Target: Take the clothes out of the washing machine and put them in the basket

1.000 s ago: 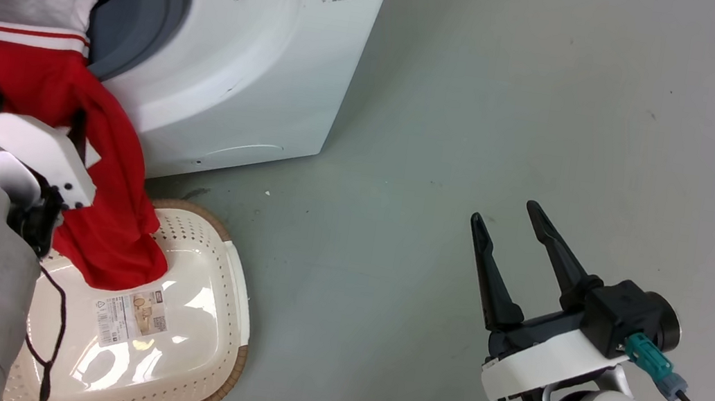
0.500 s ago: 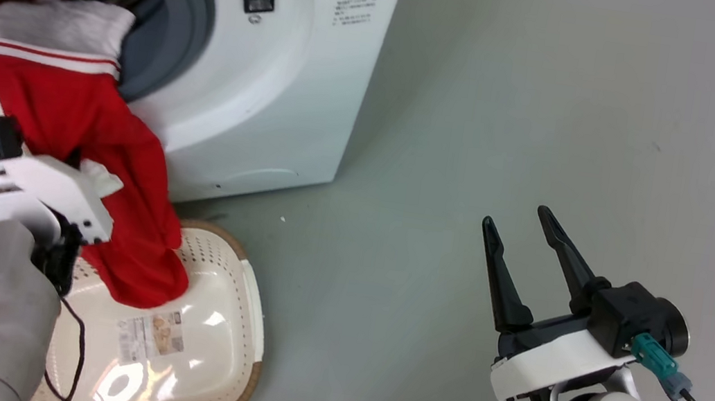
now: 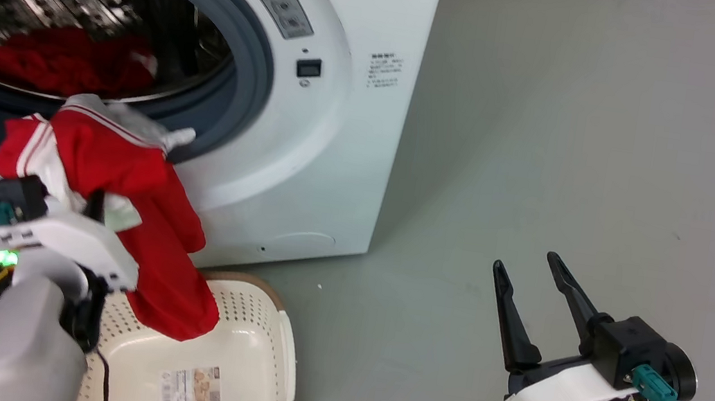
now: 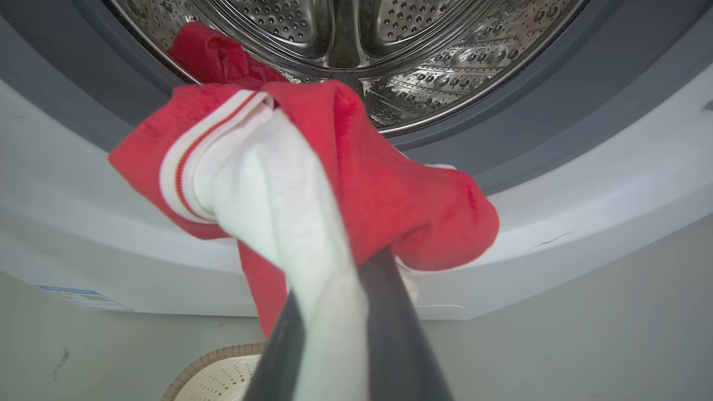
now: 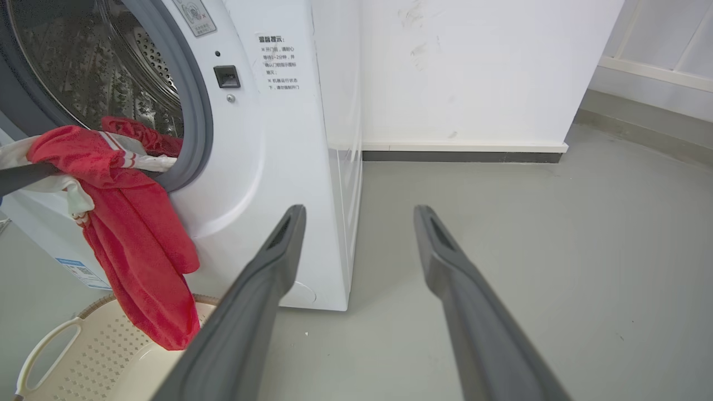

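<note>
The white washing machine (image 3: 305, 172) stands with its porthole open, and red clothes (image 3: 62, 61) lie in the steel drum (image 4: 418, 67). My left gripper (image 3: 95, 197) is shut on a red garment (image 3: 161, 250) with white lining, just below the porthole's rim. In the left wrist view the fingers (image 4: 390, 334) pinch the white lining. The garment hangs down, its lower end inside the cream basket (image 3: 284, 351) on the floor. My right gripper (image 3: 525, 261) is open and holds nothing, well to the right over bare floor.
The basket (image 5: 67, 362) sits right against the washer's front (image 5: 262, 167). Grey floor stretches to the right. A white wall with a dark skirting (image 5: 462, 157) runs behind the machine.
The head camera has tilted up, so more of the drum shows. My left gripper has drawn the red garment's top out of the porthole to its lower rim. The right gripper has risen a little.
</note>
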`<state>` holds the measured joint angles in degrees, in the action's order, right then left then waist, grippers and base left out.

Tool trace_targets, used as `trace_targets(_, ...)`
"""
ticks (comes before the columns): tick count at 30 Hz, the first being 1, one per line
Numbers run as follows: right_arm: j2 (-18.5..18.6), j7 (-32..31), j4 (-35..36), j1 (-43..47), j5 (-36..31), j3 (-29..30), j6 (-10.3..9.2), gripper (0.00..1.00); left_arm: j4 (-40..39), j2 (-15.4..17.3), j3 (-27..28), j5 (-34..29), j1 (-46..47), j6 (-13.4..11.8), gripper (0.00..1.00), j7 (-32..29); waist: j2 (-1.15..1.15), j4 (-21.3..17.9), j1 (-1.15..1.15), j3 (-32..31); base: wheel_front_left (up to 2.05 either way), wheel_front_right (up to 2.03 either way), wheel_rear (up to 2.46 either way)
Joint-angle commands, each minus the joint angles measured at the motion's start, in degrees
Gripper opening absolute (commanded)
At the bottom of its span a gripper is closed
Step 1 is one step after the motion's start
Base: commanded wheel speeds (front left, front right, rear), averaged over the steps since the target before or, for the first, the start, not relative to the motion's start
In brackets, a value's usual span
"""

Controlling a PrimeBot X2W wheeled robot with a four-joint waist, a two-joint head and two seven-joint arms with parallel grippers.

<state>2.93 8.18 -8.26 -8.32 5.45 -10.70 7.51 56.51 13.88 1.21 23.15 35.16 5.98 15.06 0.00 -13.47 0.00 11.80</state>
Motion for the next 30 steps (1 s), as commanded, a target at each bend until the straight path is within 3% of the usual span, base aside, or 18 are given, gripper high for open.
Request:
trace_targets(1, -0.1, -0.2, 0.5, 0.7, -0.3, 0.1, -0.04, 1.0, -1.8, -0.4, 0.4, -0.6, -1.9, -0.5, 0.0, 0.1, 0.0, 1.2, 0.0, -1.6, 0.0, 0.0, 0.0)
trace_targets(8, -0.1, -1.8, 2.6, 2.9, -1.0, 0.9, -0.04, 1.0, -14.4, -4.3, 0.5, -3.6, -12.9, -1.8, 0.0, 0.1, 0.0, 3.1, 0.0, -4.0, 0.0, 0.0, 0.0)
trace_targets(13, -0.1, -3.0, 3.9, 4.3, -1.5, 1.0, -0.04, 1.0, -18.5, -7.1, 0.1, -3.6, -20.7, -2.1, 0.0, 0.1, 0.0, 4.0, 0.0, -4.6, 0.0, 0.0, 0.0)
trace_targets(23, -0.1, -3.7, 6.8, 2.3, -1.7, -0.1, -0.04, 1.0, -15.5, -9.3, -0.2, -1.2, -25.5, -3.0, 0.0, -0.4, 0.0, 3.8, 0.0, 2.0, 0.0, 0.0, 0.0)
trace_targets(30, -0.1, -2.6, 8.4, -2.7, -1.1, -1.1, -0.04, 1.0, -7.8, -7.5, 1.5, 0.3, -17.7, -3.0, 0.0, -0.1, 0.0, 1.4, 0.0, 14.4, 0.0, 0.0, 0.0)
